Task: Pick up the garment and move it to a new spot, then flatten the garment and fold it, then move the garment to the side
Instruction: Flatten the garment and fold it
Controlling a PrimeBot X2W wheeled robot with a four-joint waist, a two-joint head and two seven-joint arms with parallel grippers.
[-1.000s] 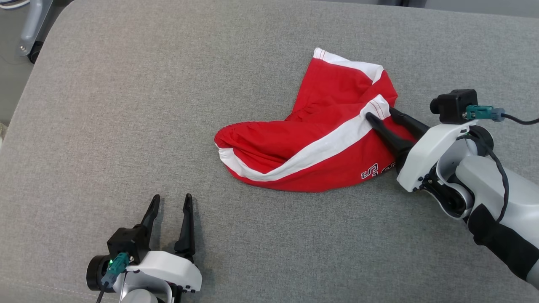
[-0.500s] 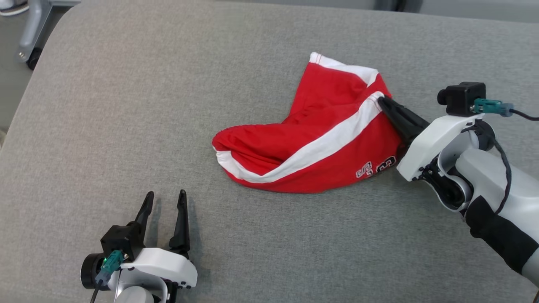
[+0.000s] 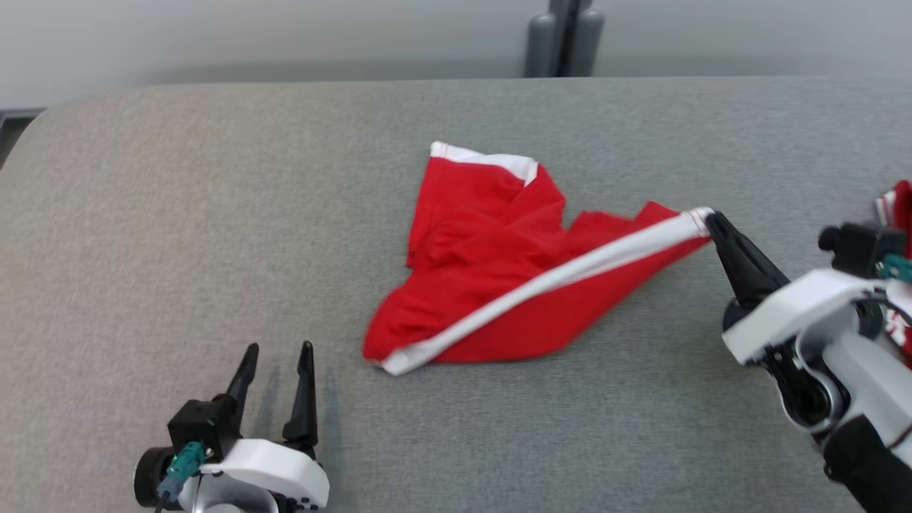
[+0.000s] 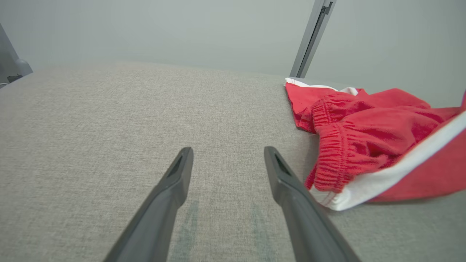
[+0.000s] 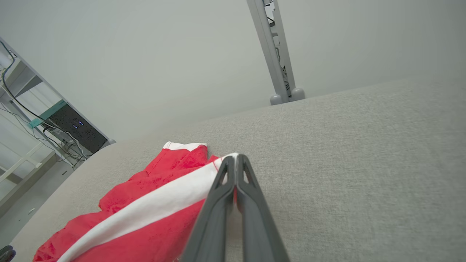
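Observation:
The garment [image 3: 499,278] is a pair of red shorts with white side stripes, lying crumpled on the grey padded table [image 3: 178,214]. My right gripper [image 3: 710,219] is shut on the white-striped hem corner at the garment's right end, which is pulled out and lifted off the surface. In the right wrist view the closed fingertips [image 5: 236,160] pinch the white stripe of the garment [image 5: 153,207]. My left gripper [image 3: 278,353] rests open at the lower left, just left of the garment's near corner. The left wrist view has the garment [image 4: 364,142] to the right of the open left gripper [image 4: 227,160].
A grey stand post [image 3: 563,39] rises behind the table's far edge. A second bit of red and white cloth [image 3: 899,206] peeks in at the right edge. A shelf with cables [image 5: 43,127] stands off the table's left side in the right wrist view.
My right gripper closed on the striped hem and pulled it up and to the right, stretching the garment out. The head camera tilted up, so the far edge came into view. My left gripper rose and shifted a little.

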